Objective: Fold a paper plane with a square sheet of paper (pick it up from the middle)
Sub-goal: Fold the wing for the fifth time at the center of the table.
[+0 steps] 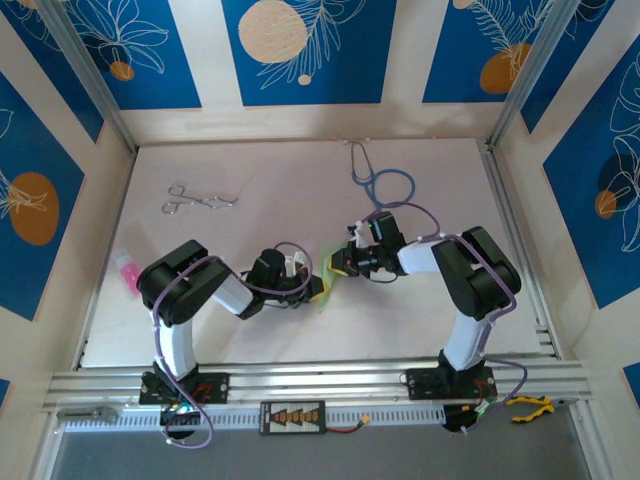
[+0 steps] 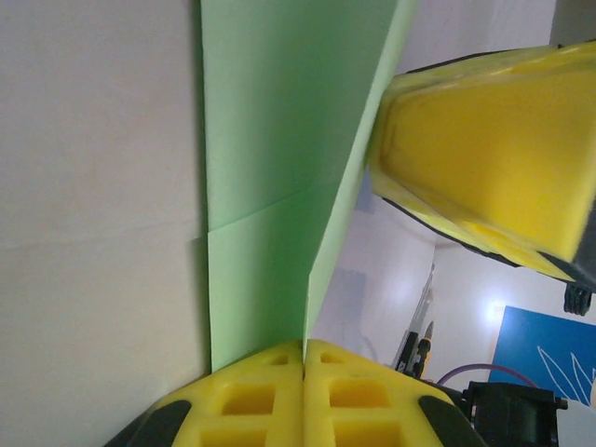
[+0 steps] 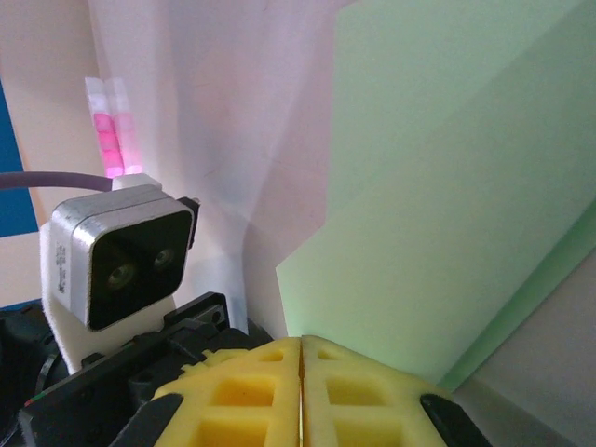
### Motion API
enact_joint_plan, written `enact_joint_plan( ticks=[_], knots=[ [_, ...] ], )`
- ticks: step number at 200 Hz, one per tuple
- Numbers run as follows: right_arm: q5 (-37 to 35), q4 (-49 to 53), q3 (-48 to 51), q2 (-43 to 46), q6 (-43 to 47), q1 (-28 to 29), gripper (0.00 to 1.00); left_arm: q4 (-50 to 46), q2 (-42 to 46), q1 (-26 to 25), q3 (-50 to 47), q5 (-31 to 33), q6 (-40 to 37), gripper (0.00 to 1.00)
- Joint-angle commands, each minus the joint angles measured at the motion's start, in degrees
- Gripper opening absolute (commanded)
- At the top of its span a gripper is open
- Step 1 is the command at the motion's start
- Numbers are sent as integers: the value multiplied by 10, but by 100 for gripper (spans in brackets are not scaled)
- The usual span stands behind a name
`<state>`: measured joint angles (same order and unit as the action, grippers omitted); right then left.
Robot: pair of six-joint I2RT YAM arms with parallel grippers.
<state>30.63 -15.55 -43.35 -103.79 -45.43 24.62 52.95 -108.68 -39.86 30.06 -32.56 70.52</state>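
The square sheet of paper (image 1: 328, 258) is pale green and folded, and it hangs above the table's middle between both arms. In the left wrist view the sheet (image 2: 279, 140) shows a crease and a raised flap. My left gripper (image 2: 304, 346) is shut on its near edge. My right gripper (image 3: 301, 342) is shut on a corner of the sheet (image 3: 447, 186). From above, the left gripper (image 1: 318, 289) and right gripper (image 1: 338, 268) face each other closely. One yellow finger of the right gripper (image 2: 484, 158) shows beside the flap. I cannot tell whether the fold has a paper plane's shape.
A blue stethoscope (image 1: 380, 180) lies at the back right of the table. Metal forceps (image 1: 200, 198) lie at the back left. A pink object (image 1: 127, 268) sits by the left arm's elbow. The left wrist's camera housing (image 3: 116, 256) is close to the right gripper.
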Motion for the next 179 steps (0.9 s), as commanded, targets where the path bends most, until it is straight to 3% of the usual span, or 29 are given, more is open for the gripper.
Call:
enact_joint_plan(
  ticks=[1,73,105,136,179],
  knots=[
    [19,17,-18,-20,8,-3,9,-77,-17,4,-27,33,-15,0],
    [0,61,-44,-65,-2,-4,10,-111,-2,4,-20,40,-29,0],
    [-16,93,-50,-76,-4,-4,9,-152,18,3,-10,38,-55,14],
    [-21,104,-49,-73,-12,-1,9,-252,47,-7,26,37,-105,21],
    [-32,119,-49,-57,-20,6,9,-388,66,-31,82,52,-160,21]
  ],
)
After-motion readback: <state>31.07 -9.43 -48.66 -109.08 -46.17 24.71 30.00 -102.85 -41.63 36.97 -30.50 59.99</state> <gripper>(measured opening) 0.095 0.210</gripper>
